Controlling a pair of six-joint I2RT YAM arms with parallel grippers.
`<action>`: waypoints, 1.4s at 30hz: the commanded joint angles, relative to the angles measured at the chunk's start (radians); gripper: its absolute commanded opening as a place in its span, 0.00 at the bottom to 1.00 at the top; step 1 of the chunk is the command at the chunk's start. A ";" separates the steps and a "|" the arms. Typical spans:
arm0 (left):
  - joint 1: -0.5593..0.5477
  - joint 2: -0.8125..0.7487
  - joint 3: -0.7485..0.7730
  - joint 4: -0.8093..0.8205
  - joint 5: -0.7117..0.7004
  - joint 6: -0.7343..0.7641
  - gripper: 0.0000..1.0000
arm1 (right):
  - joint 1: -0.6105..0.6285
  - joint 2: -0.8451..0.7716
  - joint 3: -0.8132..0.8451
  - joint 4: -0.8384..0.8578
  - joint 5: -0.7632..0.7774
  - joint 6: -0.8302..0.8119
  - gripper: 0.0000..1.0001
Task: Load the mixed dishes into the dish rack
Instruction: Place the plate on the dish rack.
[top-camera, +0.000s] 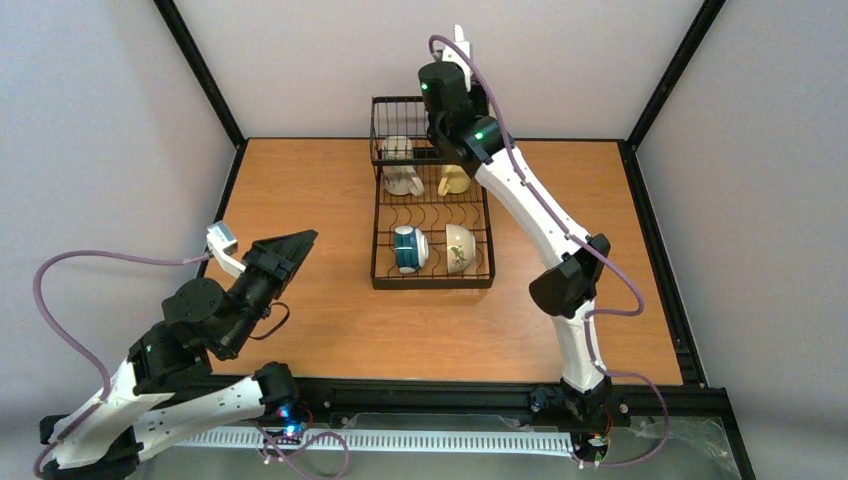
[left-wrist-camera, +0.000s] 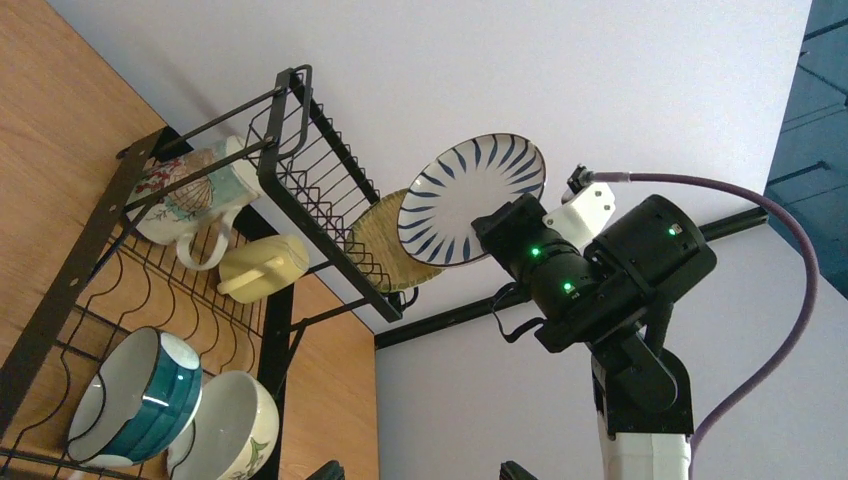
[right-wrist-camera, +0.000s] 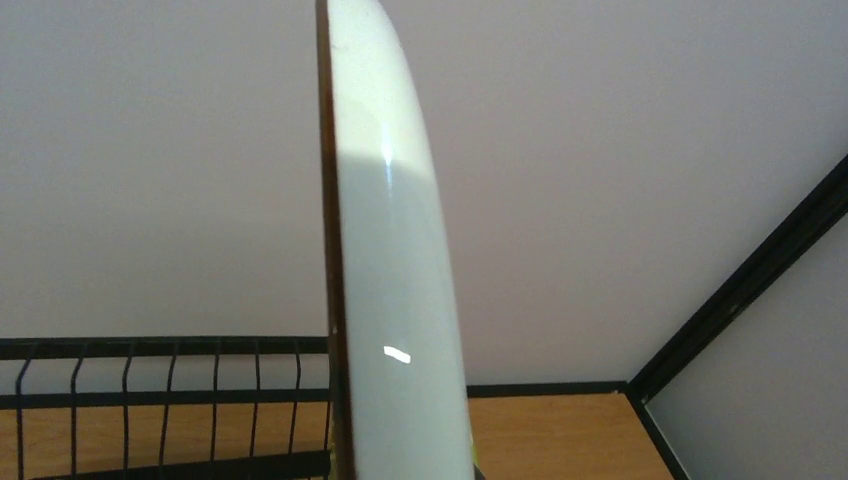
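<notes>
The black wire dish rack (top-camera: 383, 283) stands at the table's back middle. In it are a white mug (top-camera: 400, 170), a cream-yellow mug (top-camera: 453, 181), a teal-and-white bowl (top-camera: 408, 249) and a white bowl with a motif (top-camera: 459, 247). My right gripper (top-camera: 455, 62) is shut on a white plate (right-wrist-camera: 395, 300) and holds it edge-up above the rack's taller basket end. The left wrist view shows its blue-striped face (left-wrist-camera: 470, 195), with a straw-coloured plate (left-wrist-camera: 380, 245) behind it at the basket's far side. I cannot tell whether that plate rests in the rack. My left gripper (top-camera: 298, 242) is open and empty, left of the rack.
The rack's curved slots (left-wrist-camera: 150, 290) between mugs and bowls hold nothing. Black frame posts (top-camera: 200, 70) and grey walls close in the table. The right arm (top-camera: 530, 205) reaches across the rack's right side.
</notes>
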 joint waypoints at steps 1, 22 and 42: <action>-0.001 -0.006 -0.002 -0.038 0.006 0.000 0.87 | -0.012 -0.002 0.023 0.004 0.028 0.123 0.02; -0.001 -0.027 0.001 -0.089 0.001 -0.026 0.88 | -0.047 0.055 -0.015 -0.060 -0.046 0.260 0.02; -0.001 -0.007 -0.003 -0.050 -0.014 0.023 0.92 | -0.059 0.052 -0.038 -0.072 -0.046 0.269 0.53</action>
